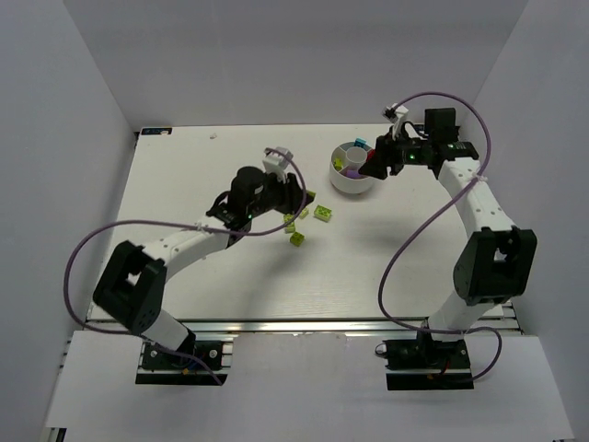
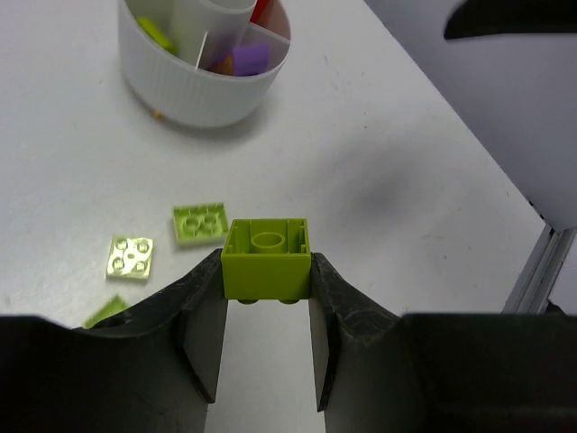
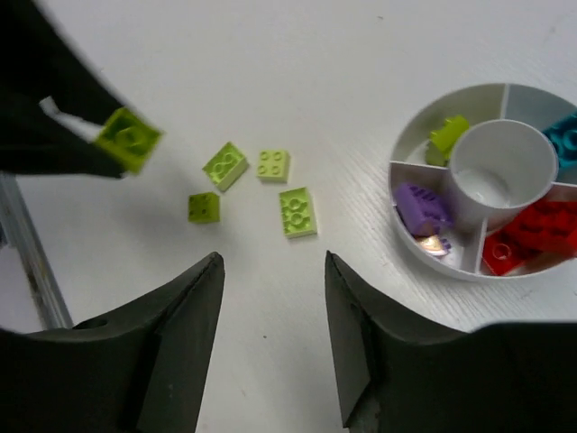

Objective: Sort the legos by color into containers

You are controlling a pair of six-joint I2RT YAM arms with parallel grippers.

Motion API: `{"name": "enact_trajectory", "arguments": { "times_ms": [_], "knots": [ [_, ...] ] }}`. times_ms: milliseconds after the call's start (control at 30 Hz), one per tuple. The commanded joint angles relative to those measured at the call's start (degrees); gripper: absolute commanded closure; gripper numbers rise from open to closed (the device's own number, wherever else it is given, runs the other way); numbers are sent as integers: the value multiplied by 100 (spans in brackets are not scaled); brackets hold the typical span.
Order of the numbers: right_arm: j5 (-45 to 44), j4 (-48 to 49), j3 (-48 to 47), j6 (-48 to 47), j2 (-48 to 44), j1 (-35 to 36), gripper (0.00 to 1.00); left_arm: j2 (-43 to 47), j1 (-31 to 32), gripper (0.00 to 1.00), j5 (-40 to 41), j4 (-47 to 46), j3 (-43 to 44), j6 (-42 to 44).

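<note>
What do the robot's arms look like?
Both the left arm and the right arm are white tubes with chunky black joints. A thin purple cable loops beside each one. The left gripper and the right gripper are black, each with two flat fingers.

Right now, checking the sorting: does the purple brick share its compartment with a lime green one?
No: the purple brick lies in one wedge of the dish, the lime green brick in the next.

Plastic on a matt white table point(image 1: 350, 267)
You see a smooth, faintly glossy plastic brick point(image 2: 266, 262), a white plastic dish point(image 2: 198, 90) with a smooth outer wall, and matt black fingers point(image 2: 203, 334), slightly grainy.
</note>
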State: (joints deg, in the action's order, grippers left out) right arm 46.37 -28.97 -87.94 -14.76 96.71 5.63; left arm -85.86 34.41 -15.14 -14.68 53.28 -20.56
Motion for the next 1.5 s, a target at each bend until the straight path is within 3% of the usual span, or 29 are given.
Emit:
{"name": "enact_trajectory", "arguments": {
  "times_ms": [0, 33, 67, 167, 200, 367, 567, 933, 1467],
  "knots": [
    [926, -39, 505, -1438, -642, -18, 47, -517, 4, 87, -665, -62, 909, 541],
    [996, -21, 724, -1607, -757, -18, 53, -667, 4, 86, -744, 112, 1113, 753],
    [1127, 5, 830, -1756, -854, -18, 70, -973, 4, 86, -806, 227, 1306, 929],
    [1155, 319, 1242, -2004, -1241, -18, 96, -1649, 4, 86, -965, 676, 2167, 1799],
    [1112, 470, 1357, -1969, -1416, -27, 98, -1801, 4, 87, -982, 738, 2361, 2184],
    [909, 718, 1657, -1767, -1655, -123, 93, -2653, -154, 87, -1009, 879, 3450, 2934],
    [918, 805, 1710, -1609, -1673, -343, 87, -3190, -312, 85, -1035, 45, 3707, 3496],
    [918, 955, 1842, -1371, -1594, -493, 81, -3885, -365, 75, -1422, -834, 4243, 3532],
    [935, 1201, 1912, -1029, -1585, -739, 78, -4869, -365, 61, -1686, -527, 5492, 3585]
  ]
}}
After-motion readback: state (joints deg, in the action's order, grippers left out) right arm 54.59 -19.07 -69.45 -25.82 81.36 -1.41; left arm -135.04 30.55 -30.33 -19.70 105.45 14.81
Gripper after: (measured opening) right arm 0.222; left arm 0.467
